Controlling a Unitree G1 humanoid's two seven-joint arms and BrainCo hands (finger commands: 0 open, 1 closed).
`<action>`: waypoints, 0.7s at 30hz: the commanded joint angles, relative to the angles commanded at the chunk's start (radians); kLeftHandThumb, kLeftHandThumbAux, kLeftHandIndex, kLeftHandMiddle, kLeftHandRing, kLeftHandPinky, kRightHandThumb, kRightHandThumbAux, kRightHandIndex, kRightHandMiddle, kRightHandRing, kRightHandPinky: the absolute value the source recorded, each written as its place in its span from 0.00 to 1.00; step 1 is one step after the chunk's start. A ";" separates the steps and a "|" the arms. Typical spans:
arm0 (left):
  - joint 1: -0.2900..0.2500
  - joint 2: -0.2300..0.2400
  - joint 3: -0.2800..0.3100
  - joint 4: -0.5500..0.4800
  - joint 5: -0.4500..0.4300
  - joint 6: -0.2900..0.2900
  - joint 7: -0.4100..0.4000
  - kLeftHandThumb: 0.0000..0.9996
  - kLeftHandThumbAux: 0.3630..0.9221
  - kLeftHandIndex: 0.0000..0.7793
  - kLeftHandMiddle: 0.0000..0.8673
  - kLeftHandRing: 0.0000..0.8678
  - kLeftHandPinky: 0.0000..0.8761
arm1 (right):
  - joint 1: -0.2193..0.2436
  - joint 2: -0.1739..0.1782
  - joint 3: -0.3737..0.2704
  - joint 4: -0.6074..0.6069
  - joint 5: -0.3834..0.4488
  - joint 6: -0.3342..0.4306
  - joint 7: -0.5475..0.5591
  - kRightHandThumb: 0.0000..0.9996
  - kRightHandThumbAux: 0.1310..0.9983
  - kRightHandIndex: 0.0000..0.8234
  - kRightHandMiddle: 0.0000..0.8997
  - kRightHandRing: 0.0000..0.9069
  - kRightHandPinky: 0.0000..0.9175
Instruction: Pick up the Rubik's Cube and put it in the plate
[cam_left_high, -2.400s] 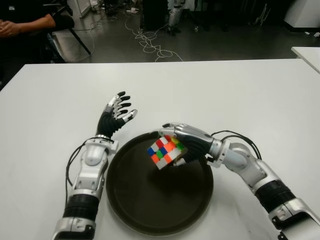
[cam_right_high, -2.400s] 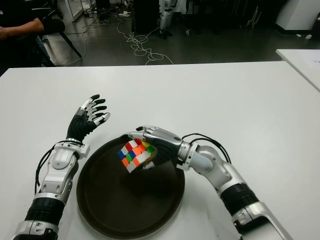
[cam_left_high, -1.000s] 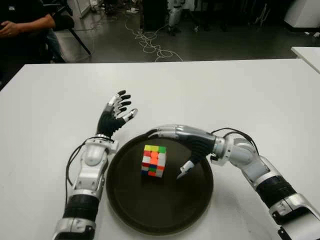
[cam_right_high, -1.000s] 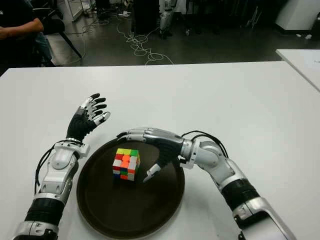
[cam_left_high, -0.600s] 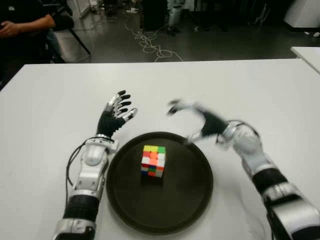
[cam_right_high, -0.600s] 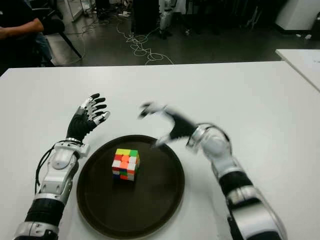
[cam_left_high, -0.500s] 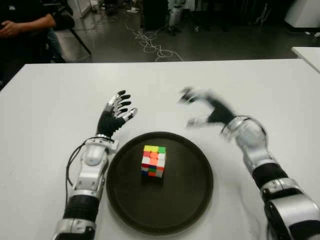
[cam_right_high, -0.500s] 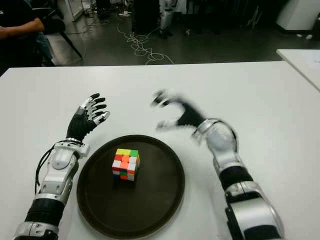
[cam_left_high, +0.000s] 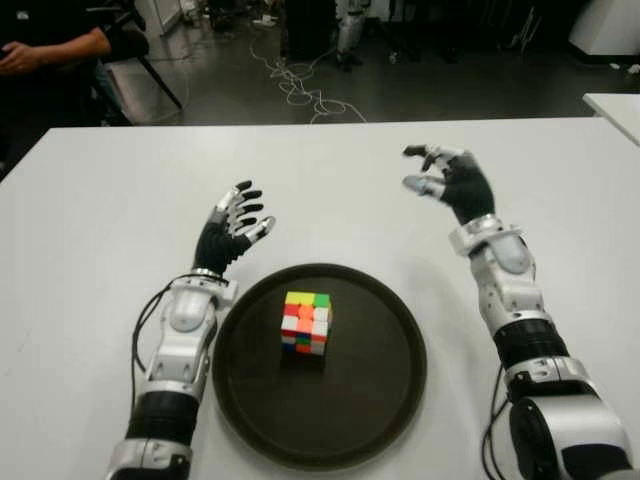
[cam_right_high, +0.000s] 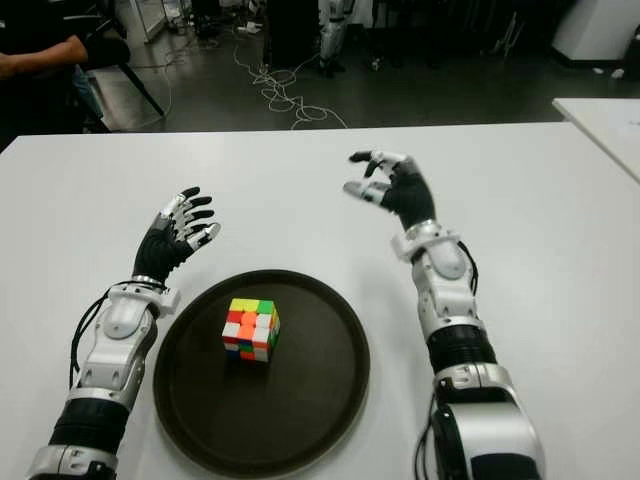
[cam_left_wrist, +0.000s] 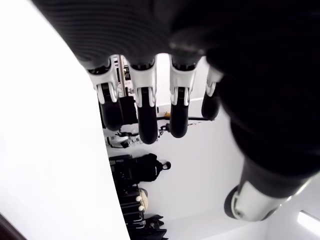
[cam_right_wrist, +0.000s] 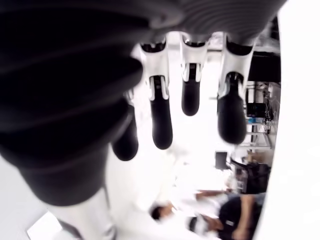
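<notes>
Rubik's Cube (cam_left_high: 306, 321) now sits released inside the plate (cam_left_high: 385, 400). Your left hand (cam_left_high: 231, 229), fingers spread, remains just beyond the rim. Your right hand (cam_left_high: 447, 180) has withdrawn over the bench (cam_left_high: 90, 210), fingers relaxed and empty. Placement appears complete.

You get even overhead light on the white surface (cam_left_high: 100, 200), bright and nearly shadowless, with the room behind dim. In both wrist views the fingers (cam_left_wrist: 145, 115) sit dark against blown-out white, and the background there is soft.
</notes>
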 joint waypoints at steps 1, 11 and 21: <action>0.000 0.000 0.000 0.000 0.001 0.001 0.000 0.10 0.65 0.16 0.24 0.23 0.24 | 0.010 0.002 -0.001 -0.024 -0.008 0.013 -0.016 0.03 0.88 0.80 0.87 0.87 0.85; 0.004 0.004 -0.004 -0.001 0.003 -0.001 -0.001 0.11 0.66 0.14 0.22 0.21 0.20 | 0.103 0.032 0.022 -0.250 -0.138 0.160 -0.219 0.64 0.71 0.54 0.78 0.77 0.72; 0.003 0.008 -0.001 -0.001 -0.006 0.003 -0.007 0.10 0.67 0.13 0.22 0.22 0.22 | 0.386 0.112 0.109 -0.590 -0.225 0.247 -0.308 0.68 0.70 0.52 0.73 0.72 0.67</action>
